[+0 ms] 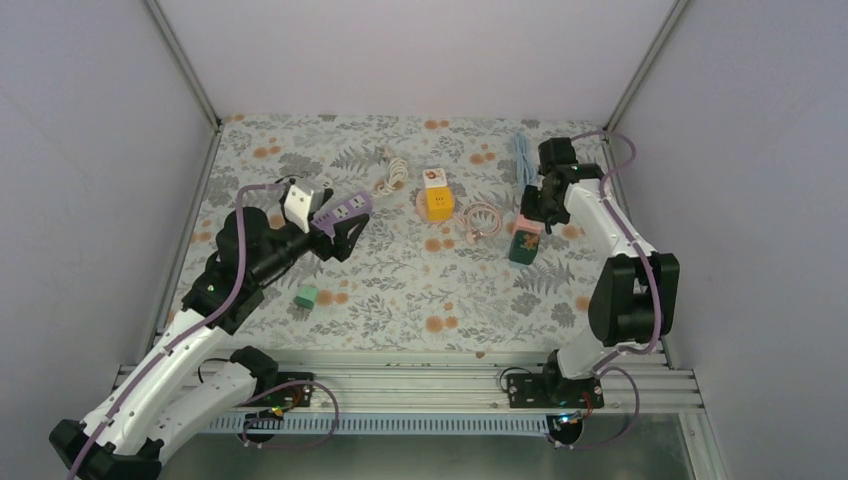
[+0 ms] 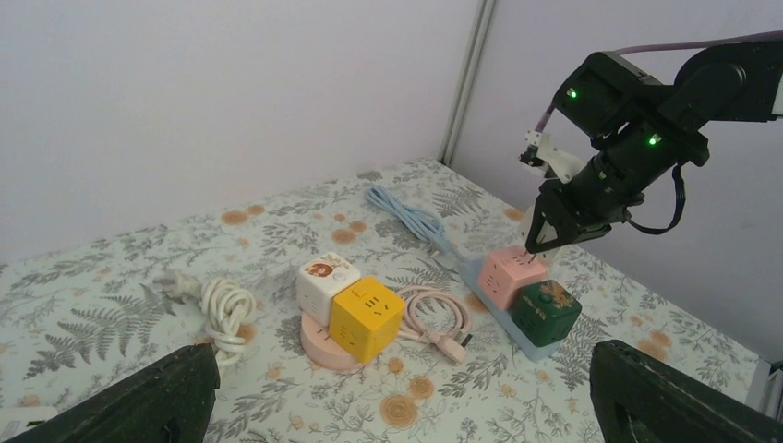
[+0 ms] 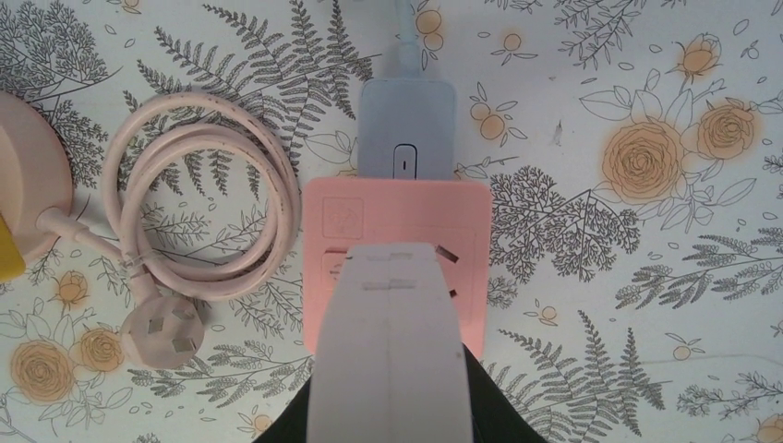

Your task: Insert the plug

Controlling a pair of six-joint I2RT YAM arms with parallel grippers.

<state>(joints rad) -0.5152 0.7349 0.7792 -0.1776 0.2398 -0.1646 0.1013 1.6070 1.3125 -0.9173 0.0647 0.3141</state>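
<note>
A pink cable coil ends in a pink three-pin plug point(image 3: 162, 332), which lies loose on the floral cloth, prongs up; it also shows in the left wrist view point(image 2: 452, 346). A pink socket cube point(image 3: 406, 208) and a dark green cube point(image 2: 547, 312) sit on a light blue power strip point(image 3: 406, 125). My right gripper point(image 3: 397, 254) is nearly shut, its white fingers close together right over the pink cube's top; nothing shows between them. My left gripper point(image 2: 397, 392) is open and empty, raised over the left of the table point(image 1: 340, 225).
A yellow cube point(image 2: 367, 317) and a white cube point(image 2: 325, 281) sit on a round pink base. A coiled white cable point(image 2: 224, 309) lies left of them. A small green cube point(image 1: 307, 296) lies near the front left. A blue cable point(image 1: 522, 160) runs to the back.
</note>
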